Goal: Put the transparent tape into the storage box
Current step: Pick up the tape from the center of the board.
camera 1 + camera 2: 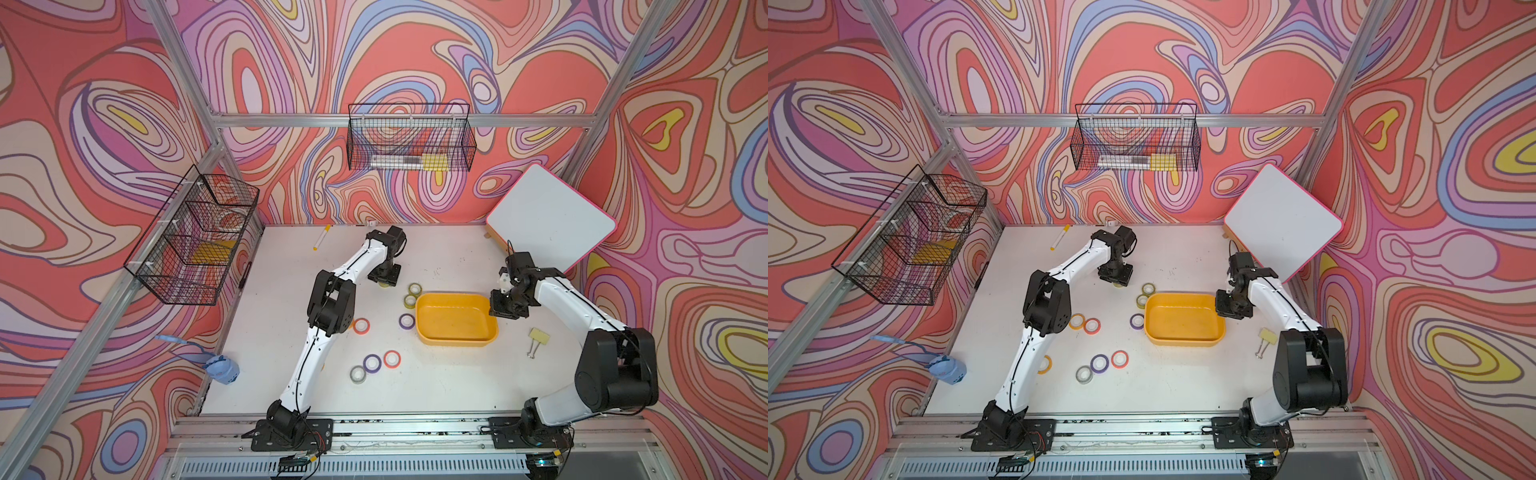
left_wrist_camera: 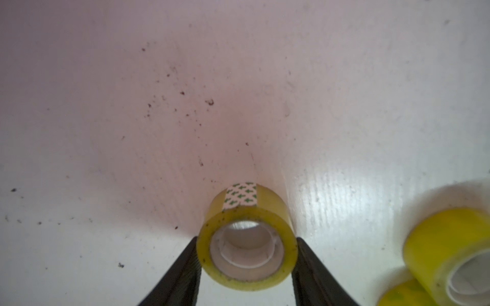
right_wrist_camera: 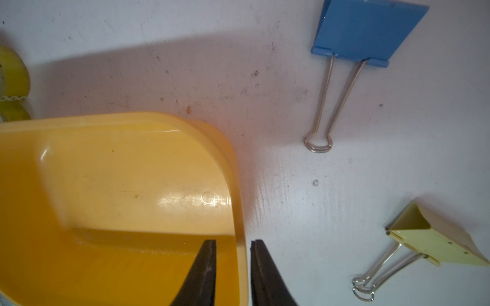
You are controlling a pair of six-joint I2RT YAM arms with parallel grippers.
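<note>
A transparent tape roll with a yellowish tint stands on its flat side on the white table, left of the storage box. My left gripper points straight down over it, one black finger pressed on each side of the roll. In both top views only a sliver of this roll shows under the left gripper. The storage box is a shallow yellow-orange tub with nothing in it. My right gripper stands narrow astride its right wall, one finger inside, one outside.
Two more yellowish rolls lie by the box's left corner, a grey one nearer the front. Purple, pink and red rolls are scattered about. Binder clips lie right of the box. A whiteboard leans at the back right.
</note>
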